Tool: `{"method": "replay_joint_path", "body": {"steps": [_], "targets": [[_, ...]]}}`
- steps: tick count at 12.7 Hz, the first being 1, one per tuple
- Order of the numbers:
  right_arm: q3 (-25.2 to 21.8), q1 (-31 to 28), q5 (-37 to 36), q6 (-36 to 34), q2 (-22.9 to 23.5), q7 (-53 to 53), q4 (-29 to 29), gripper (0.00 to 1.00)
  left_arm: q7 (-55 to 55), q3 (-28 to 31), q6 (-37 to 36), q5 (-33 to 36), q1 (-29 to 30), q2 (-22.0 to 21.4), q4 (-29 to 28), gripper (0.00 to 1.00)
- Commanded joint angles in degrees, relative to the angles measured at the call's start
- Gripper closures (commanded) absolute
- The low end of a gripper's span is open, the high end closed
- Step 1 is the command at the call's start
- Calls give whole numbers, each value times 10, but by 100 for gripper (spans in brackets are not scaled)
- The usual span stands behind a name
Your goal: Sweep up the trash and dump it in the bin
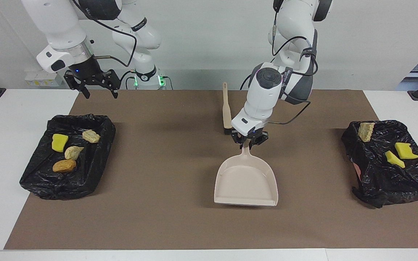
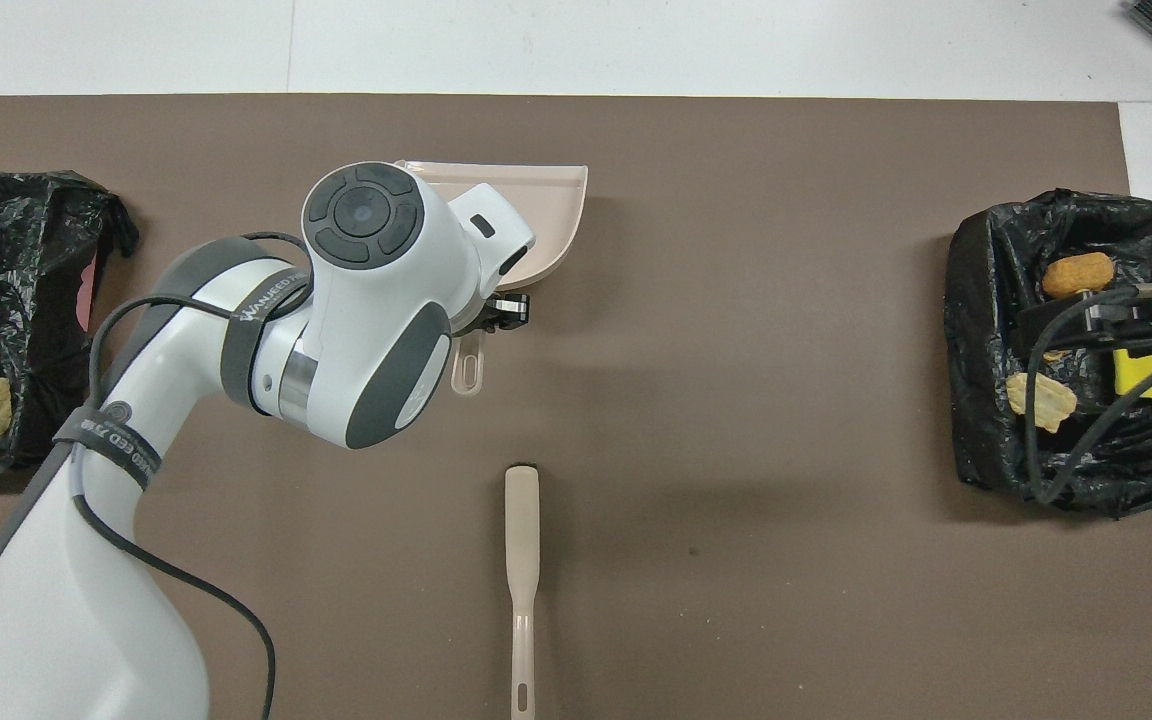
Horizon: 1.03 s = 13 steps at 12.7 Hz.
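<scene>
Pinching the dustpan [image 1: 246, 181] by its handle, the left gripper [image 1: 249, 142] is pressed together on it near the middle of the brown mat [image 1: 158, 224], the pan's open mouth pointing away from the robots and no scraps in it. Just nearer the robots lies the brush [image 1: 226, 110], apart from the pan. The right gripper [image 1: 92, 87] hangs spread wide and holding nothing above the mat's edge at the right arm's end of the bench [image 1: 9, 119], where that arm waits. All the trash sits in two black-bagged bins: four pieces [image 1: 72, 152] in the bin [image 1: 42, 181] at the right arm's end, two tan lumps, one orange-brown lump and a yellow sponge chunk; three pieces [image 1: 394, 158] in the bin [image 1: 383, 188] at the left arm's end, two yellow chunks and one tan lump by its rim.
</scene>
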Motion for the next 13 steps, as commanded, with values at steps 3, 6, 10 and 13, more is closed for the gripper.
{"method": "replay_joint_path", "body": {"steps": [3,6,10,13], "targets": [[2,-5,9,-2,-12,8,-11,0,-40,4,26,-11,-24,7,-8,100],[2,-5,9,-2,-12,8,-11,0,-39,3,55,-14,-26,3,-33,100],[2,-5,9,-2,-12,8,-11,0,-41,3,59,-14,-42,16,-43,82],[2,-5,9,-2,-12,8,-11,0,-40,3,51,-14,-42,15,-45,37]]}}
